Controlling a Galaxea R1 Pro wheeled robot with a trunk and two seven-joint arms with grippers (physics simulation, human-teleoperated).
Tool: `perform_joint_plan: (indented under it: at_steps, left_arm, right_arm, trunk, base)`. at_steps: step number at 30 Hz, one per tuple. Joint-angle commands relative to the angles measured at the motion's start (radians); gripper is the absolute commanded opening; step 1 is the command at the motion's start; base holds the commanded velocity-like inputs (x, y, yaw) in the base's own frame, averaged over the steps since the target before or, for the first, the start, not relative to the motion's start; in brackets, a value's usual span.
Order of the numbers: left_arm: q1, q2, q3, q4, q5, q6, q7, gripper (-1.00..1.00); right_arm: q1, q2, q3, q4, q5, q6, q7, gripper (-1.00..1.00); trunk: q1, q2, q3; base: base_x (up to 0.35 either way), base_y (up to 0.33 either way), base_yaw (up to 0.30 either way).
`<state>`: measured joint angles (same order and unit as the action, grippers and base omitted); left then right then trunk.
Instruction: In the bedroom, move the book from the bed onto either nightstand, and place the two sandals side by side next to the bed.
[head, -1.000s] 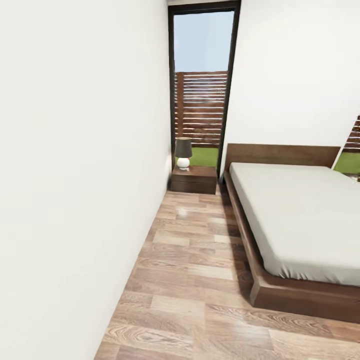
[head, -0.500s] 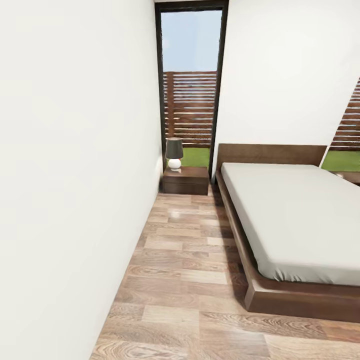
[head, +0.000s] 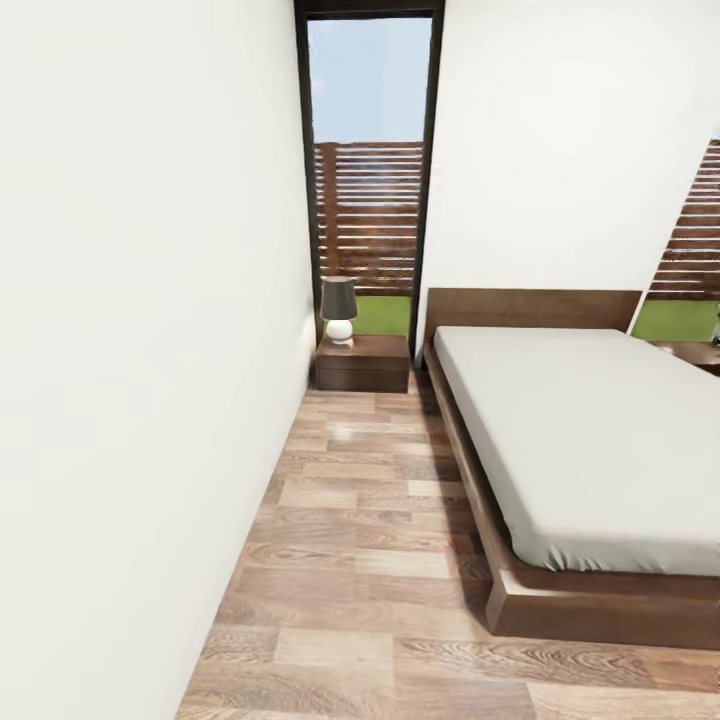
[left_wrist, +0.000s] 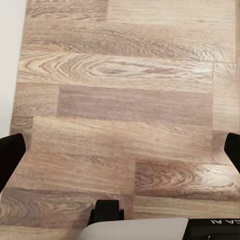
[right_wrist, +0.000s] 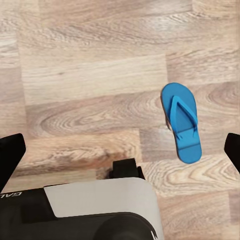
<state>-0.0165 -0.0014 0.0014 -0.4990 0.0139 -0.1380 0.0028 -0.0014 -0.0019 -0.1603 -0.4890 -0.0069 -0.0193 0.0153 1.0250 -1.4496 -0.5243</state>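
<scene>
- The bed (head: 600, 440) serves as the landmark: a low double bed with a plain light-grey mattress on a dark brown frame, its headboard (head: 530, 308) against the white far wall.
- Nothing lies on the stretch of mattress that the head view takes in; the bed's far side runs out of the picture.
- A nightstand (head: 362, 362) stands just beside the head of the bed, on the side nearer the long white wall (head: 140, 350), in front of a tall dark-framed window (head: 368, 170).
- A small table lamp (head: 338, 308) with a dark shade and a round white base stands on that nightstand.
- On the other side of the bed's head, the corner of a second dark wooden top (head: 700, 352) shows at the picture's edge.
- A lane of wood-plank floor (head: 370, 540) runs between the bed frame and the long wall, down to the nightstand.
- In the right wrist view one bright blue sandal (right_wrist: 181, 122) lies flat on the planks, strap side up; how it lies relative to the bed cannot be told from this view.
- The right gripper (right_wrist: 120, 150) hangs above the floor with its dark fingers spread to the picture's two edges, wide open and holding nothing; the sandal lies between the fingers but apart from them.
- The left gripper (left_wrist: 120, 152) likewise has its fingers spread wide over bare planks, with nothing in its grasp.
</scene>
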Motion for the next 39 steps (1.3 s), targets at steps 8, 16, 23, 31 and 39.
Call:
perform_joint_plan:
  at_steps: [8,16,23,31,39]
  left_arm:
    - [0.0,0.001,0.0,0.0,0.001,-0.003,0.0,1.0]
    - [0.0,0.001,0.0,0.0,0.001,-0.003,0.0,1.0]
    - [0.0,0.001,0.0,0.0,0.001,-0.003,0.0,1.0]
    - [0.0,0.001,0.0,0.0,0.001,-0.003,0.0,1.0]
    - [0.0,0.0,0.0,0.0,0.001,-0.003,0.0,1.0]
  right_arm:
    - [0.0,0.0,-0.002,0.0,-0.001,-0.002,0.002,1.0]
    - [0.0,0.0,-0.002,0.0,-0.001,-0.002,0.002,1.0]
    - [0.0,0.0,-0.002,0.0,-0.001,-0.002,0.002,1.0]
    - [0.0,0.0,-0.002,0.0,-0.001,-0.002,0.002,1.0]
    - [0.0,0.0,-0.002,0.0,-0.001,-0.002,0.002,1.0]
  trunk:
    - [0.0,0.0,-0.001]
    - [0.0,0.0,-0.001]
    - [0.0,0.0,-0.001]
    - [0.0,0.0,-0.001]
    - [0.0,0.0,-0.001]
  base:
    - [0.194,0.0,-0.014]
    - [0.324,0.0,0.0]
    - [0.328,0.0,0.0]
    - [0.328,0.0,0.0]
    - [0.328,0.0,0.0]
